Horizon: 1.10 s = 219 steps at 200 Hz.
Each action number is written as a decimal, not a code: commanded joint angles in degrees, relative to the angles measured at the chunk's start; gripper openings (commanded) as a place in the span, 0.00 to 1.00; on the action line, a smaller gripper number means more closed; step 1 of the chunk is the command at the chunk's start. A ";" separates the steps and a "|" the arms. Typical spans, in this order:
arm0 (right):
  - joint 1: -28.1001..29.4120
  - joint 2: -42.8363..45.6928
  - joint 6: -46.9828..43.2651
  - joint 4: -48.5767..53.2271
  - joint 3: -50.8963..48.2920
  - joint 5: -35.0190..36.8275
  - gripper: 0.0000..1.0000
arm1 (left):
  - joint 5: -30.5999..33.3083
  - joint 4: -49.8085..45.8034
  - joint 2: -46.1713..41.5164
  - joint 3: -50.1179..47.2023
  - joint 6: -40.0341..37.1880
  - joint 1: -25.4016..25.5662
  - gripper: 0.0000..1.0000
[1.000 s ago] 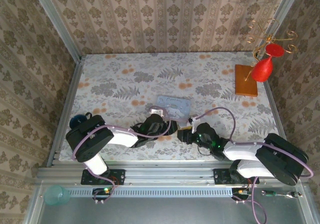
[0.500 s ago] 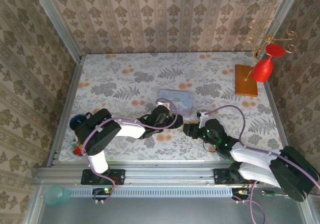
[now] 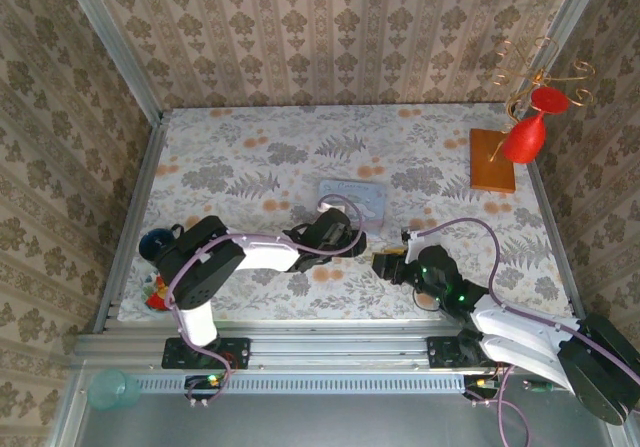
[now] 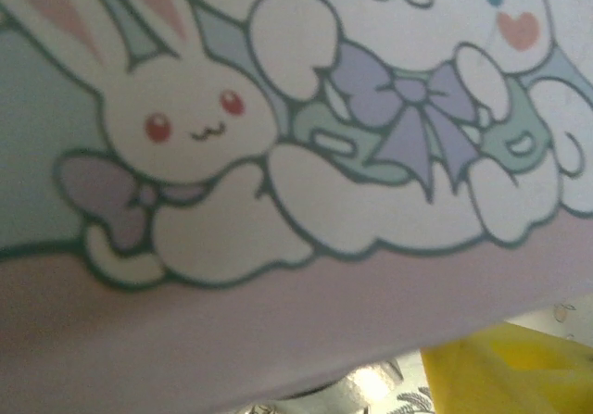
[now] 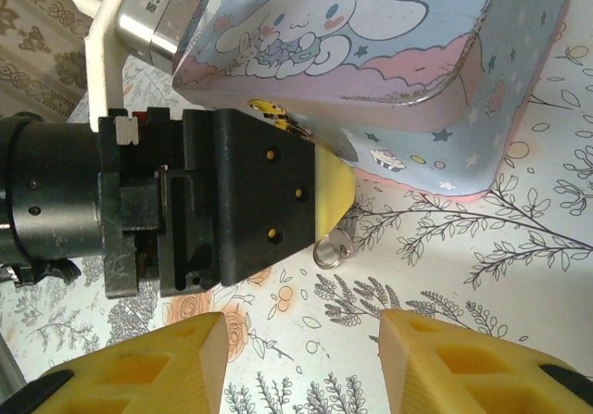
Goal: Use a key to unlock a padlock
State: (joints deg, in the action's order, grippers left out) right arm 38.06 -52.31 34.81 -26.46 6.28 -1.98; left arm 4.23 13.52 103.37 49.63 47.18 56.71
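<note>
The pastel cartoon tin (image 3: 352, 199) (image 5: 389, 53) lies mid-table, and its rabbit-printed side (image 4: 278, 155) sits right against the left wrist camera. My left gripper (image 3: 345, 239) (image 5: 335, 190) presses up to the tin's near edge. One of its yellow fingers (image 4: 500, 372) shows, and its jaws stand open. A silvery key ring (image 5: 330, 249) with a small key lies just under that fingertip. The dark padlock is hidden behind the finger and the tin. My right gripper (image 3: 383, 264) (image 5: 301, 368) hovers open a short way in front of the ring, with nothing between its fingers.
A wooden stand (image 3: 492, 160) with a red glass ornament (image 3: 525, 137) stands at the back right. A dark round object (image 3: 155, 242) sits at the table's left edge. Wallpapered walls close in the back and sides. Floral tablecloth lies between the arms.
My left gripper has slid right, up against the tin. My right gripper has drawn back to the right, away from the left one, and its arm has swung outward.
</note>
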 commanded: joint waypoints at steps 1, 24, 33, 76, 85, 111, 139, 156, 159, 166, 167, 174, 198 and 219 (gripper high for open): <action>-0.22 -0.29 0.88 0.68 -0.54 -0.26 0.48 | 0.68 -4.57 2.87 0.47 1.05 0.61 0.60; 0.02 -2.58 0.22 -0.92 -0.11 -1.23 0.48 | 1.56 -4.00 1.21 -1.39 2.44 0.67 0.52; 0.39 -3.98 -0.37 -2.20 0.12 -1.47 0.47 | 1.36 -3.18 0.68 -1.96 3.09 0.62 0.48; 2.25 -12.68 0.34 -8.93 2.15 -2.37 0.45 | -0.57 0.07 -2.21 -3.76 6.00 0.54 0.34; 2.52 -14.35 1.24 -11.05 2.43 -2.68 0.44 | -0.99 1.18 -2.99 -4.45 6.72 0.47 0.32; 3.32 -18.24 3.83 -15.79 3.11 -2.30 0.41 | -2.54 5.96 -5.37 -7.24 9.22 -0.16 0.24; 5.05 -20.71 3.33 -15.22 5.04 -0.90 0.40 | -3.13 8.00 -8.49 -9.23 11.43 -0.63 0.20; 5.78 -22.76 3.51 -16.97 5.81 -1.92 0.39 | -3.00 8.50 -10.42 -10.26 12.79 -0.76 0.20; 5.92 -23.18 3.56 -17.24 5.95 -2.05 0.39 | -3.09 8.89 -10.62 -10.57 13.16 -0.81 0.20; 6.22 -24.14 3.78 -17.80 6.36 -2.43 0.39 | -3.39 9.82 -11.39 -11.22 14.01 -1.03 0.20; 6.27 -24.27 3.82 -17.95 6.41 -2.47 0.39 | -3.41 9.93 -11.50 -11.26 14.18 -1.01 0.20; 6.46 -25.43 4.57 -19.23 6.49 -2.98 0.38 | -3.70 10.73 -12.05 -11.84 15.11 -1.28 0.20; 6.50 -30.27 8.69 -27.65 5.67 -4.37 0.38 | -4.81 14.18 -13.28 -13.64 18.23 -1.69 0.19; 6.50 -33.76 11.57 -33.51 5.80 -5.15 0.36 | -5.98 17.25 -14.12 -15.05 21.09 -1.96 0.19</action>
State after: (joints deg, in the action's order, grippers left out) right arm 44.21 -83.02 41.95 -50.02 11.64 -5.45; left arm 0.38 24.05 91.55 35.92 63.48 55.13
